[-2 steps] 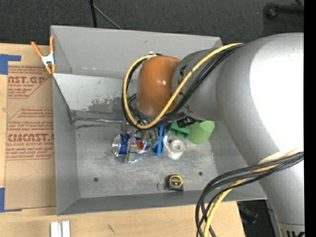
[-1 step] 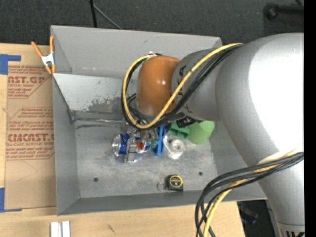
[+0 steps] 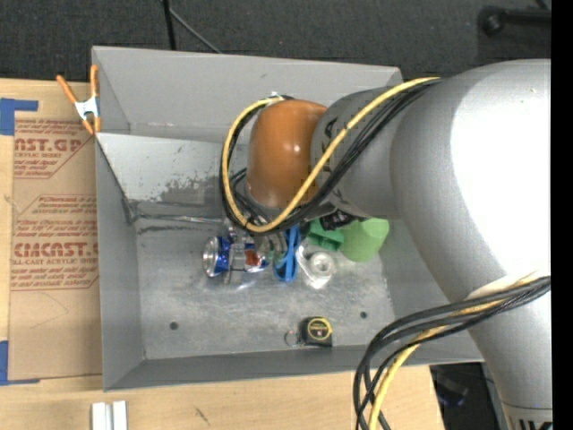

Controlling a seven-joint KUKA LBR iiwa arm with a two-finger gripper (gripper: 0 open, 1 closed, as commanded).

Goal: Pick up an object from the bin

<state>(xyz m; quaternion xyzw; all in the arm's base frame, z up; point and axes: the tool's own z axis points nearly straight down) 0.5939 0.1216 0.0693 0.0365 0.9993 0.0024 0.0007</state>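
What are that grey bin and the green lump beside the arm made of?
The bin looks like dull grey sheet metal: flat folded walls and a scuffed, scratched floor. The green lump seems to be matte plastic or foam; its even colour with no glints leaves that open.

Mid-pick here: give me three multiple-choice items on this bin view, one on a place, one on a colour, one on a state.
1. Where does the black-and-yellow tape measure lie in the bin?
A) on the far sloped wall
B) near the view's lower wall
C) in the left corner

2. What colour is the wrist cover?
A) orange
B) white
C) purple

3. How does the tape measure relate to the cluster by the wrist?
A) buried in it
B) stacked on it
C) apart, alone on bare floor

Answers:
1 B, it sits just above the lower wall.
2 A, the rounded cover is orange.
3 C, bare metal separates them.
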